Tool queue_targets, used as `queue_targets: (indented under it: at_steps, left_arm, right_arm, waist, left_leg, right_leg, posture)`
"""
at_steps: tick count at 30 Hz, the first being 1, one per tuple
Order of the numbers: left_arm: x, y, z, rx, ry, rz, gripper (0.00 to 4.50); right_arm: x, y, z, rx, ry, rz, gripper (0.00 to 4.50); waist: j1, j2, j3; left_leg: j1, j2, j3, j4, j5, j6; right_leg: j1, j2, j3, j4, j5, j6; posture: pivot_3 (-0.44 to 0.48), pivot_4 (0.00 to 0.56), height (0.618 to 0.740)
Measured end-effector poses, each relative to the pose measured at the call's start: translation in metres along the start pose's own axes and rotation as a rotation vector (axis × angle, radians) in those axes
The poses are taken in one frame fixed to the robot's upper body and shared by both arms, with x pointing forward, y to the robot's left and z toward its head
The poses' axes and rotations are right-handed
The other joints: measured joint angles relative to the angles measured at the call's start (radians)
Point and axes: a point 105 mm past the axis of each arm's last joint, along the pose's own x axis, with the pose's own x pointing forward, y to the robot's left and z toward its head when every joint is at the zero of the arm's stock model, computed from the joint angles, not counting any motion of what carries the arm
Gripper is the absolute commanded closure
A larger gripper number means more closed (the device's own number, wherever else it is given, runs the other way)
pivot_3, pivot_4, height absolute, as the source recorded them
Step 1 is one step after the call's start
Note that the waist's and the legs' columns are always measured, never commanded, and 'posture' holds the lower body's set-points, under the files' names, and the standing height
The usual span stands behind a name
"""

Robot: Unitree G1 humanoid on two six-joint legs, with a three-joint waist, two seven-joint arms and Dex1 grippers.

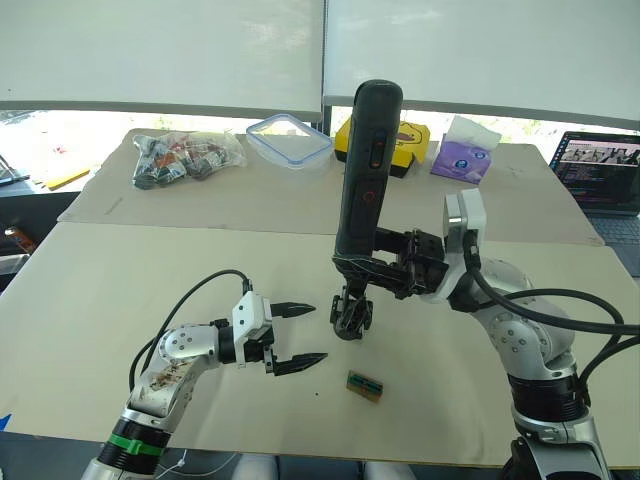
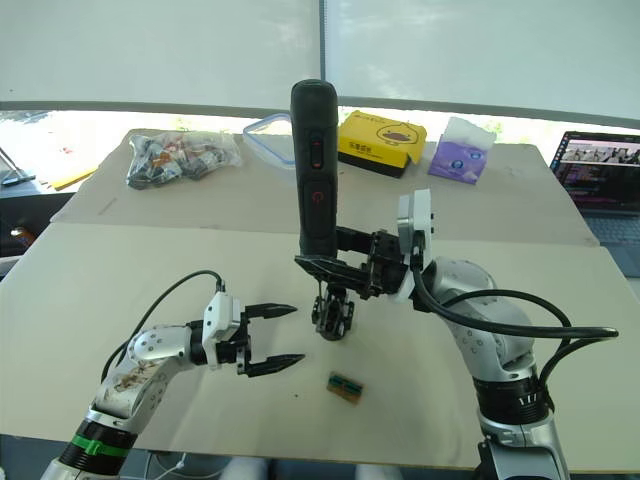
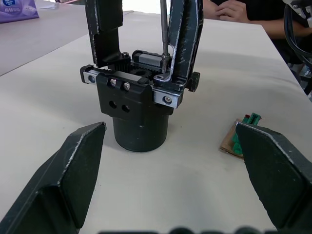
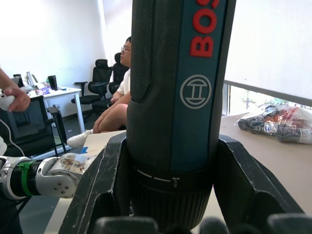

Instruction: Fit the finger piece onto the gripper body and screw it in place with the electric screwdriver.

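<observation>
The gripper body (image 1: 351,314) stands upright on the tabletop (image 1: 120,290), near the middle of the head views, with two black finger pieces rising from its top; in the left wrist view one finger piece (image 3: 184,44) carries a silver bracket at its base, and the thin metal bit (image 3: 163,29) comes straight down beside it so that its tip seems to rest on a screw there. The electric screwdriver (image 1: 367,170) stands vertical, long axis running twelve to six, directly above the body, and the right gripper (image 1: 385,270) pinches its lower barrel from the three o'clock side, fingers (image 4: 105,180) pressed to either flank of the tool. The left gripper (image 1: 300,335) hovers low over the tabletop at about nine o'clock from the body, fingers spread wide and holding nothing, pointing toward it. A small green-and-tan block (image 1: 365,386) lies flat at roughly five o'clock of the body, just apart from it. The driving appears to be the step in hand; what matters is keeping the bit plumb over the screw, and the left gripper is near enough to steady the body if it turns.
</observation>
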Motion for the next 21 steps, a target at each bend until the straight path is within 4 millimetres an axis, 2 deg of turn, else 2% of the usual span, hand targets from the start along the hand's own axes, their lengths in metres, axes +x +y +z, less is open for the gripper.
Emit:
queue_targets:
  at_steps: [21]
  left_arm:
    - [0.0008,0.0003,0.0023,-0.005,0.008,0.014,0.00]
  right_arm:
    - [0.0026,0.0012,-0.0026,0.000,0.000,0.008,2.54]
  waist:
    - [0.000,0.000,0.000]
  left_leg:
    - [0.000,0.000,0.000,0.000,0.000,0.000]
  right_leg:
    - [0.000,0.000,0.000,0.000,0.000,0.000]
  posture:
    - [0.000,0.150,0.740]
